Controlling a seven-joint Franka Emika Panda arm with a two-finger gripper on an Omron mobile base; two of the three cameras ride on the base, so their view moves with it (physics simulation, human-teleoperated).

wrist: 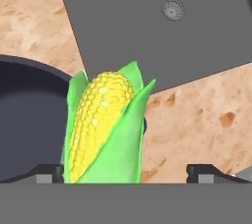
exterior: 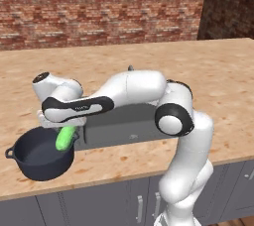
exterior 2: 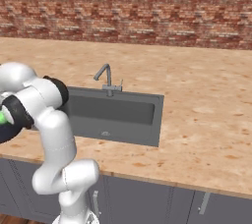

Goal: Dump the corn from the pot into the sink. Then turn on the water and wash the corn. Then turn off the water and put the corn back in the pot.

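The corn (exterior: 65, 138) is a green-husked cob with yellow kernels, and it stands tilted at the right rim of the dark pot (exterior: 34, 156). Its lower end is inside the pot. My gripper (exterior: 62, 123) hangs just above the cob. In the hand view the corn (wrist: 101, 129) rises between the two fingertips (wrist: 49, 175), which stand wide apart with a clear gap on the right side. The gripper (wrist: 125, 175) is open. The pot (wrist: 24, 120) lies to the left there, and the sink (wrist: 162, 31) with its drain lies beyond. A sliver of the corn (exterior 2: 2, 117) shows past the arm.
The dark sink (exterior 2: 113, 112) sits recessed in the wooden counter (exterior 2: 206, 100), with a slim faucet (exterior 2: 104, 78) at its back edge. The pot stands on the counter left of the sink, near the front edge. A brick wall (exterior 2: 128, 12) backs the counter.
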